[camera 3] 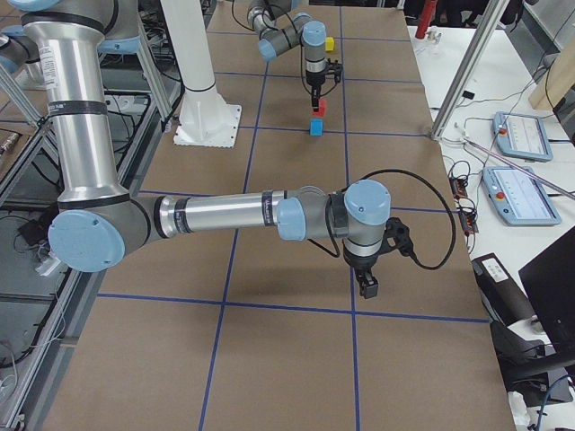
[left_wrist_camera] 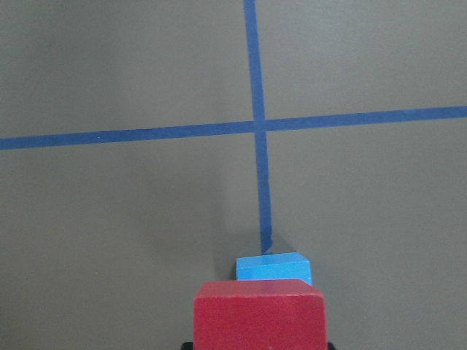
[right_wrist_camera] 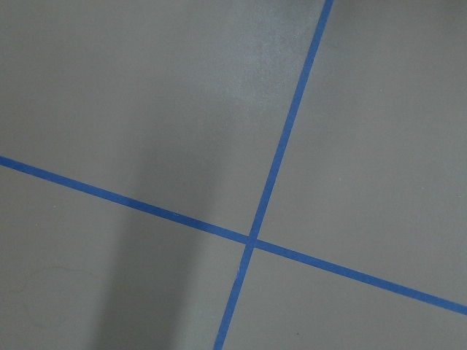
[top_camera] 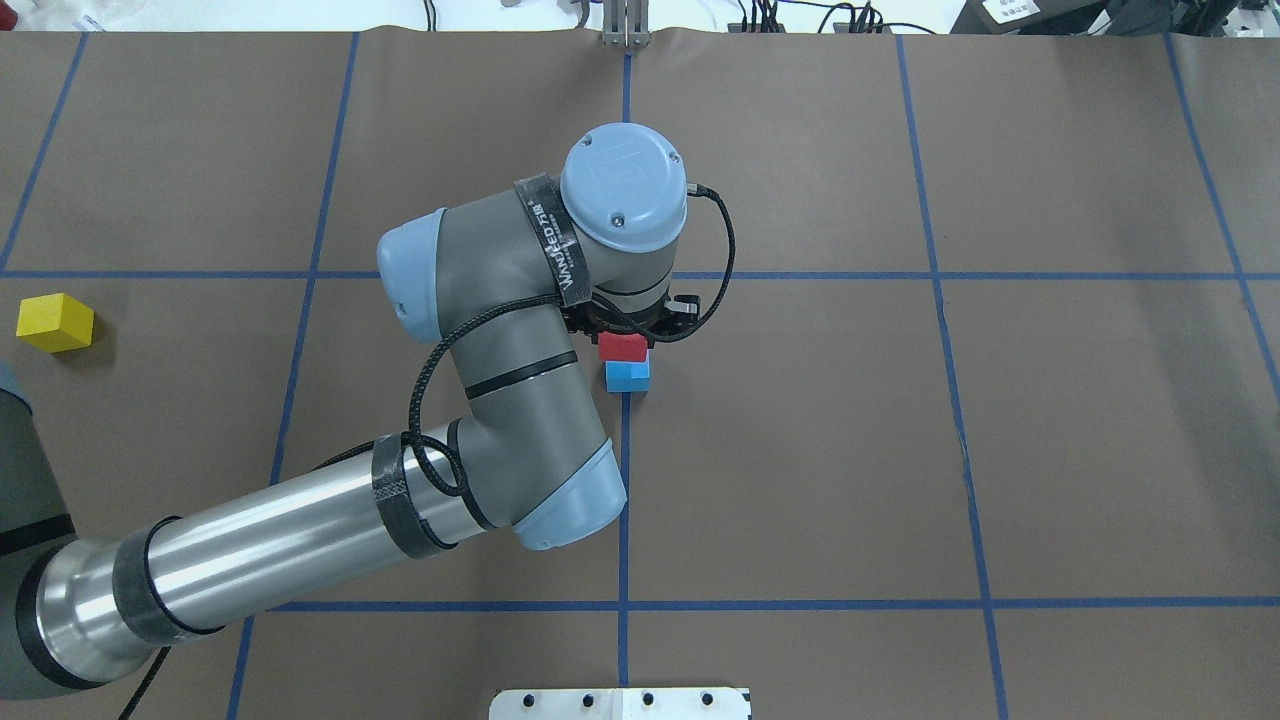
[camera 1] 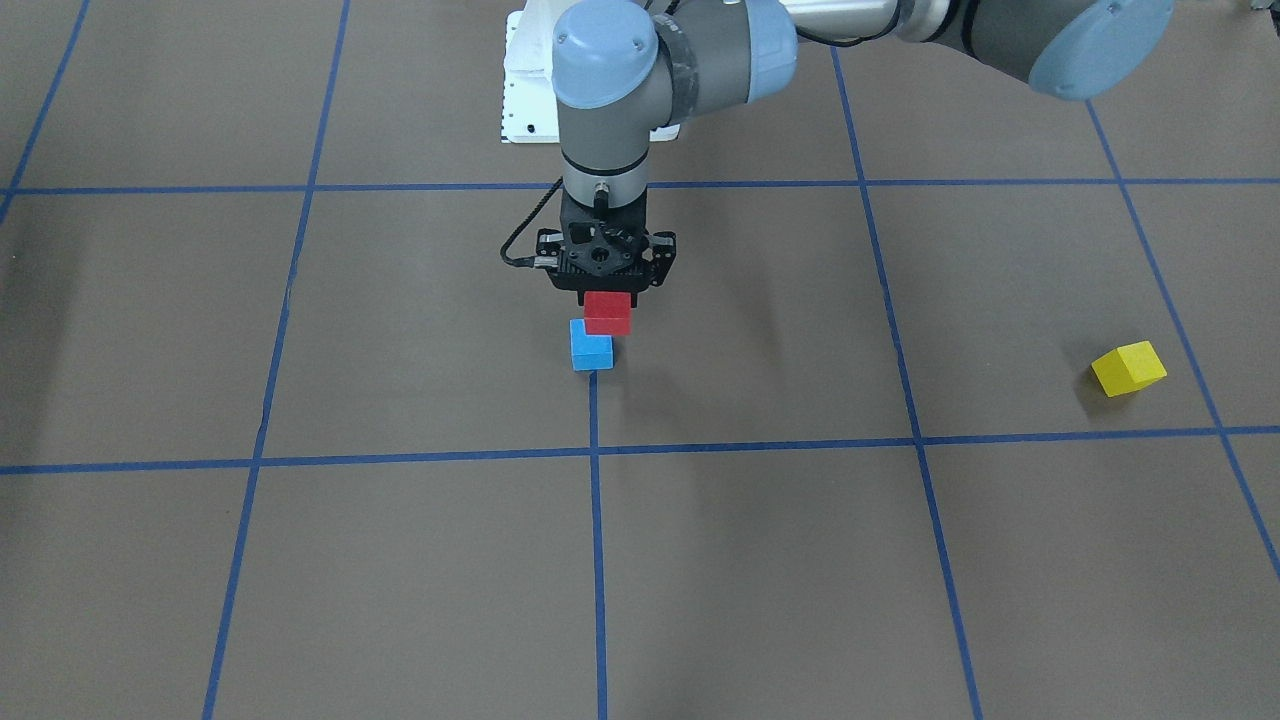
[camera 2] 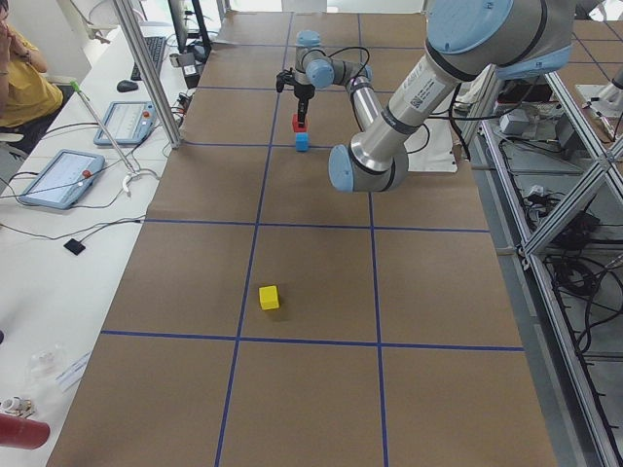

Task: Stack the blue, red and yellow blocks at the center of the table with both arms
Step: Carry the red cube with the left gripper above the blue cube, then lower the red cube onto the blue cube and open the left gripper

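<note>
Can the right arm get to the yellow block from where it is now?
Probably not. The yellow block lies far out on the robot's left side, and the left gripper, shut on the red block over the blue block at centre, stands between it and the right gripper.

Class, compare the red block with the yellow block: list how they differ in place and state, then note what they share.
The red block is gripped by the left gripper; the yellow block lies free on the table. The red block is at the centre, over the blue block; the yellow block is alone, far out on the robot's left. Both are small, plain-coloured blocks.
</note>
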Motion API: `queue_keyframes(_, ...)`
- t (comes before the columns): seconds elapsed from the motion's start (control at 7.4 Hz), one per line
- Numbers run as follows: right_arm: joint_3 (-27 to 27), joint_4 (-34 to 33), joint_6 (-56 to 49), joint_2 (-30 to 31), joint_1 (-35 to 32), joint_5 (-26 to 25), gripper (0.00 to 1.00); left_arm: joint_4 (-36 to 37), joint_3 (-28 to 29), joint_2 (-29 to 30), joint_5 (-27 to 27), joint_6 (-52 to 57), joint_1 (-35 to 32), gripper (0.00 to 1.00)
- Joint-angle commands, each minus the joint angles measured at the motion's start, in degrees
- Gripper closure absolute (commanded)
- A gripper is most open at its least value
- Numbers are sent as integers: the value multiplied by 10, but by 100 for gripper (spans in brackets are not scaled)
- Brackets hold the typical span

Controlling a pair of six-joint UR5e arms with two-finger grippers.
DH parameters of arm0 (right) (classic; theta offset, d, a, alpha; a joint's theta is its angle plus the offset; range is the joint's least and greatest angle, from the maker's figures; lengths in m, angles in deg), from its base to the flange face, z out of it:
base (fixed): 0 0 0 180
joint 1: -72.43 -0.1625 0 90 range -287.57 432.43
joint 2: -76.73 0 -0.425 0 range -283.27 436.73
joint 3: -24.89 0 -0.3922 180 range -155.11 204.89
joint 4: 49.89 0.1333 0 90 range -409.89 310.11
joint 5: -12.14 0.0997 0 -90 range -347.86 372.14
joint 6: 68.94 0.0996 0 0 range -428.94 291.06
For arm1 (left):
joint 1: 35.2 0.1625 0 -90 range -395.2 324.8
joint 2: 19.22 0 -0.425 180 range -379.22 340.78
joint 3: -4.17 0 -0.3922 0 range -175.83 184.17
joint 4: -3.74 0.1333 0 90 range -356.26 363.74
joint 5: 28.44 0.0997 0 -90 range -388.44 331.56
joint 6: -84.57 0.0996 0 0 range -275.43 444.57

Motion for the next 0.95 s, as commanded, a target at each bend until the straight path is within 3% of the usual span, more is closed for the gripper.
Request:
queue_keyframes(0.0, 0, 0, 1, 2, 0, 0, 0, -11, 25, 8, 6, 2, 5, 100)
queue_keyframes(0.14, 0, 0, 1, 2, 0, 0, 0, -14, 27, 7, 9, 2, 12, 99)
queue_keyframes(0.27, 0, 0, 3, 2, 0, 0, 0, -15, 27, 6, 9, 2, 13, 88)
queue_keyframes(0.81, 0, 0, 6, 2, 0, 0, 0, -17, 29, 2, 8, -3, 13, 66)
